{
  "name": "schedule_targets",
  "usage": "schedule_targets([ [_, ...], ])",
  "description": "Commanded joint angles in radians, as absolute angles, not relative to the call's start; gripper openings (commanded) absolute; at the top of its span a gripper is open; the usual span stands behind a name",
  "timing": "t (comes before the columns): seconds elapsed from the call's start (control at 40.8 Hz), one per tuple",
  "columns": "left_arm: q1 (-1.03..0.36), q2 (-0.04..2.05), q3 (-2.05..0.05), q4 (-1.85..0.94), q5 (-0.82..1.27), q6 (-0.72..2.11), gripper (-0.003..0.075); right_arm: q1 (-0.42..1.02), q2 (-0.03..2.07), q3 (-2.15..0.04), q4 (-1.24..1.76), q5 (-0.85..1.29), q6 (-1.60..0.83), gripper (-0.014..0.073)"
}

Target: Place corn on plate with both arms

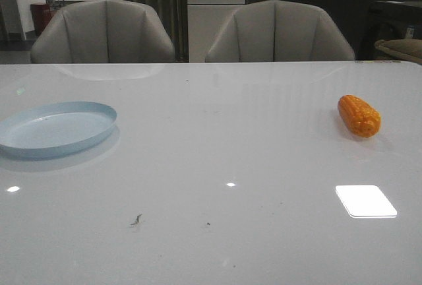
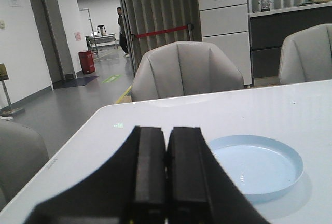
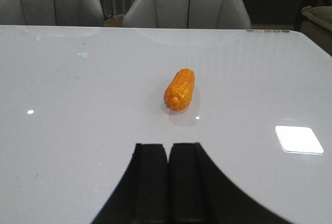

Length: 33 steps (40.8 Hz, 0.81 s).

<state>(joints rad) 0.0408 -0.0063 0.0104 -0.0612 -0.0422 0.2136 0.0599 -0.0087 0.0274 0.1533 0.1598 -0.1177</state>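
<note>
My right hand (image 3: 167,182) hovers low over the glossy white counter (image 1: 211,166), black fingers clenched together on nothing, aimed at the stubby orange-yellow corn cob (image 3: 180,89) lying on its side well ahead of it, which I judge lines me up for a reach. My left hand (image 2: 166,182) is clenched empty too, well short of the shallow round pale-blue plate (image 2: 259,164), likely waiting to receive. Corn and plate sit well apart, at opposite sides of the counter. Neither arm shows in the front view, and my left hand hides the plate's left edge in its own view.
</note>
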Motion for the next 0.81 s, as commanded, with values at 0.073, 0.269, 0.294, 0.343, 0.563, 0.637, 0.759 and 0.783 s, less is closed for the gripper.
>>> schedule_targets([
  [0.073, 0.039, -0.028, 0.049, -0.063, -0.129, 0.202, 0.0094, 0.053, -0.034, 0.006, 0.145, 0.082, -0.122, 0.0033],
  [0.269, 0.039, -0.028, 0.049, -0.063, -0.129, 0.202, 0.0094, 0.053, -0.034, 0.006, 0.145, 0.082, -0.122, 0.0033],
  [0.294, 0.039, -0.028, 0.049, -0.063, -0.129, 0.202, 0.0094, 0.053, -0.034, 0.006, 0.145, 0.082, -0.122, 0.0033],
  [0.343, 0.039, -0.028, 0.049, -0.065, -0.129, 0.202, 0.0094, 0.053, -0.034, 0.006, 0.145, 0.082, -0.122, 0.0033],
  [0.563, 0.039, -0.028, 0.049, -0.071, -0.129, 0.202, 0.0094, 0.053, -0.034, 0.006, 0.145, 0.082, -0.122, 0.0033],
  [0.637, 0.039, -0.028, 0.049, -0.071, -0.129, 0.202, 0.0094, 0.053, -0.034, 0.006, 0.145, 0.082, -0.122, 0.0033],
  [0.759, 0.039, -0.028, 0.049, -0.071, -0.129, 0.202, 0.0094, 0.053, -0.034, 0.006, 0.145, 0.072, -0.122, 0.0033],
  [0.783, 0.039, -0.028, 0.049, -0.071, -0.129, 0.202, 0.0094, 0.053, -0.034, 0.006, 0.145, 0.072, -0.122, 0.0033],
])
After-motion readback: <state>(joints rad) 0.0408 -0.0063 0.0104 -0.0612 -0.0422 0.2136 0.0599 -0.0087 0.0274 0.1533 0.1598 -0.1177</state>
